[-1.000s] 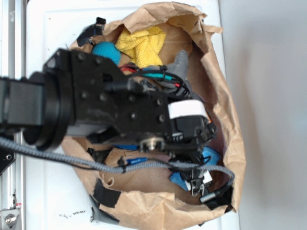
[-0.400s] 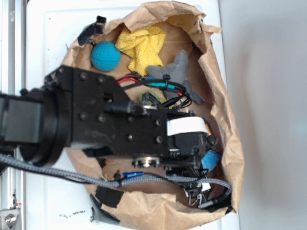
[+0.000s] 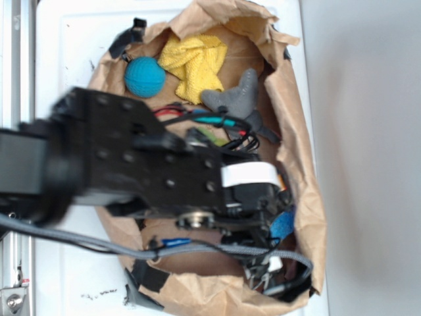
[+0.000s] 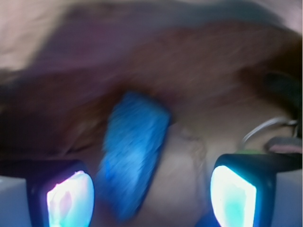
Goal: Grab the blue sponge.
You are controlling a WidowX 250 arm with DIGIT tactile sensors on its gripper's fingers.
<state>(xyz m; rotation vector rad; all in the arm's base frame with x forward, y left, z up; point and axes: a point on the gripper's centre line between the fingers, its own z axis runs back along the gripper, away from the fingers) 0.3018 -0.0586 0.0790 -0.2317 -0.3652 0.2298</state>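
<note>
The blue sponge (image 4: 135, 151) is a rough blue block standing on edge on the brown paper of the bag, blurred by motion. In the wrist view it lies between my two fingers, close to the left pad (image 4: 70, 198) and well apart from the right pad (image 4: 233, 196). My gripper (image 4: 151, 195) is open around it. From outside, only a corner of the sponge (image 3: 283, 225) peeks out right of the black gripper (image 3: 263, 214), low in the bag's right end.
The brown paper bag (image 3: 299, 138) walls in everything. At its far end lie a teal ball (image 3: 145, 76), a yellow cloth (image 3: 195, 59) and a grey soft toy (image 3: 237, 99). Metal clips (image 3: 264, 273) and cables sit below the gripper.
The arm has moved down the picture and deeper into the bag, uncovering the teal ball and the grey toy. The sponge now shows beside the gripper's right side.
</note>
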